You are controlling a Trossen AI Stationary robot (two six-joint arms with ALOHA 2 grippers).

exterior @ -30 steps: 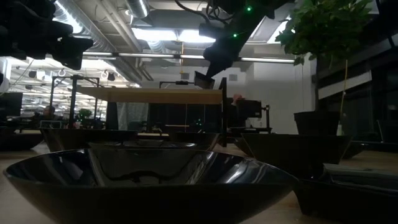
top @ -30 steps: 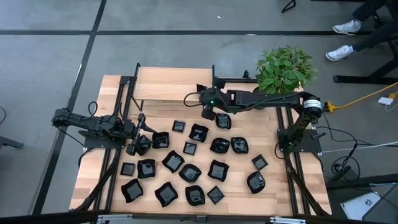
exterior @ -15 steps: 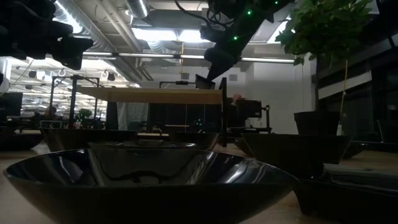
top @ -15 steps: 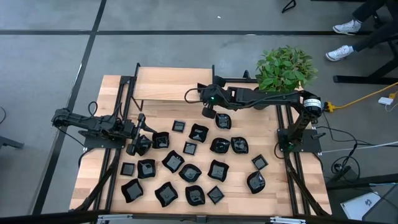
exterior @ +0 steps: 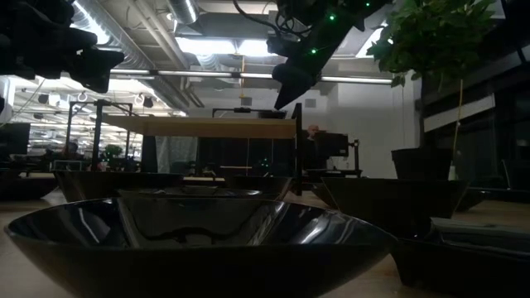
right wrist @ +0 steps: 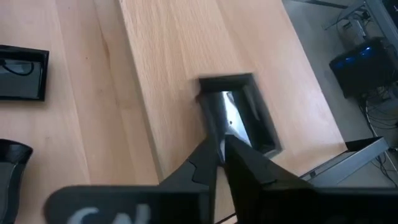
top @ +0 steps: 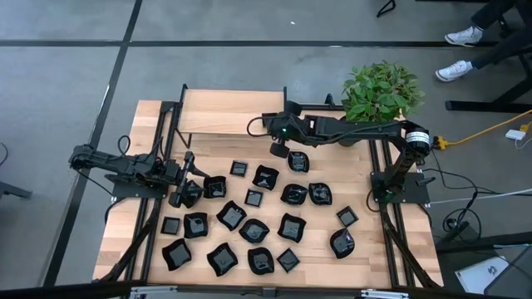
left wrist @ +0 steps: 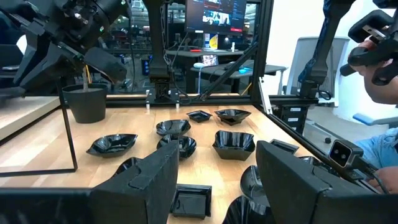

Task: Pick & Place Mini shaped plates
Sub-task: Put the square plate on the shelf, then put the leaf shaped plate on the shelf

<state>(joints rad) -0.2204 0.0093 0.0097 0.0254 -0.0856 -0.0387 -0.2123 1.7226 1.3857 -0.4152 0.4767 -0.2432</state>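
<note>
Several glossy black mini plates (top: pixel 253 230) rest flat on the wooden table, in front of the left wrist camera too (left wrist: pixel 233 143). My right gripper (top: pixel 272 126) (right wrist: pixel 219 142) reaches over the right end of the raised wooden shelf (top: pixel 224 112) and is opening and has let go of a small rectangular black plate (right wrist: pixel 239 118). My left gripper (top: pixel 184 193) (left wrist: pixel 217 168) is open near the table's left side, well above the plates there, touching nothing. My right gripper has released the rectangular plate from between its two fingers, which come at it slanting down from the table's right and near side. The plate is beyond the fingertips over the shelf; I cannot tell whether it touches the wood.
A leafy plant in a dark pot (top: pixel 378 91) (left wrist: pixel 87 102) stands at the table's far right. Black frame posts (top: pixel 179 124) stand beside the shelf. A person (left wrist: pixel 379 56) sits beyond the table. One square plate (right wrist: pixel 22 71) lies on the table below the shelf.
My right gripper, still over the shelf's right end, has opened a little and let go of the rectangular plate. The plate is still over the shelf's right end.
</note>
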